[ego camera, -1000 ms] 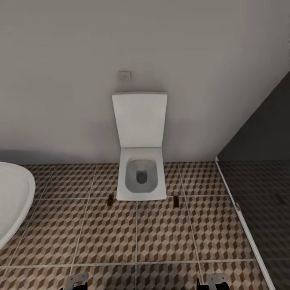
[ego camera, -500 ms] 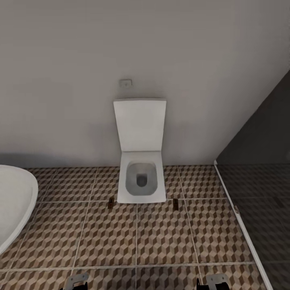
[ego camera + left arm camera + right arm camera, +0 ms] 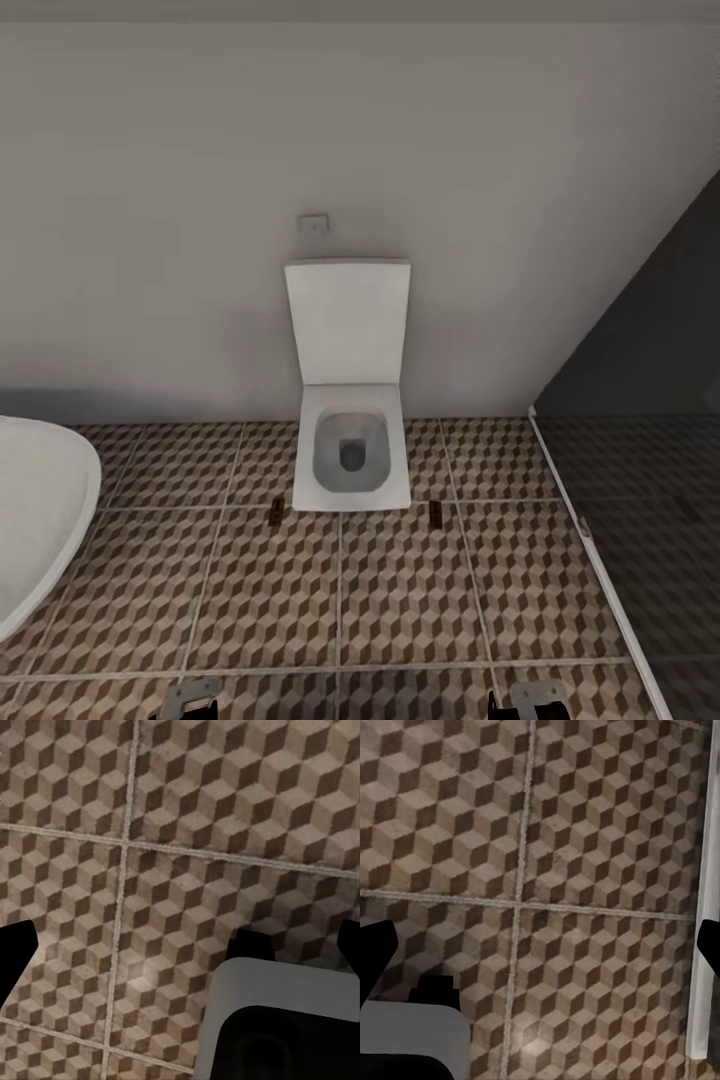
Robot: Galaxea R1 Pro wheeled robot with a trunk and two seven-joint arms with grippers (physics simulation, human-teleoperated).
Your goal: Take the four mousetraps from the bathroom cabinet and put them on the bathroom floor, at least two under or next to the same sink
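The head view looks down on a white toilet (image 3: 350, 450) with its lid raised against a grey wall. Two small dark slabs that look like mousetraps lie on the bathroom floor (image 3: 400, 600), one just beside the toilet bowl's front left corner (image 3: 275, 513) and one just beside its front right corner (image 3: 435, 512). They are too small here to make out their metal parts. A white bathtub rim (image 3: 50, 520) curves in at the left edge of the floor, and the dark shower area (image 3: 640, 520) sits behind a white threshold strip on the right.

The left gripper (image 3: 190, 695) and the right gripper (image 3: 537, 697) sit low at the bottom edge of the head view, above the cube-patterned tiles. In each wrist view the dark fingers, left (image 3: 16, 952) and right (image 3: 375, 952), stand at opposite edges of the picture with bare tile between them, so both pairs are spread apart and hold nothing.

Judging by their look, the traps are light, stiff, flat wooden pieces. Lying flush on glossy tile, they would likely slide if nudged sideways. The surest hold is probably across the two long edges of the slab, coming straight down, keeping off the thin metal parts, which could bend or shift. Neither trap here lies by a sink, so I judge that two must yet go beside one.
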